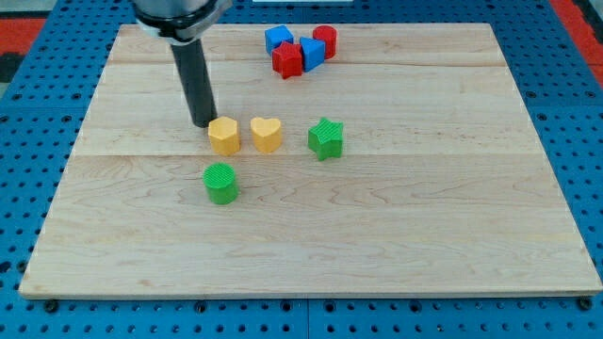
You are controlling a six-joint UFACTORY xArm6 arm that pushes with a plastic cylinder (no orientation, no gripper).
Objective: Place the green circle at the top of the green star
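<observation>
The green circle [221, 183] sits left of the board's middle. The green star [326, 138] sits to its upper right, near the middle of the board. My tip [203, 123] rests on the board above and slightly left of the green circle. It stands just left of a yellow hexagon block [224, 135], close to touching it. A yellow heart block [266, 134] lies between the hexagon and the green star.
At the view's top, a cluster holds a blue block [278, 39], a red block [287, 59], another blue block [312, 53] and a red cylinder [325, 40]. The wooden board [424, 207] lies on a blue pegboard.
</observation>
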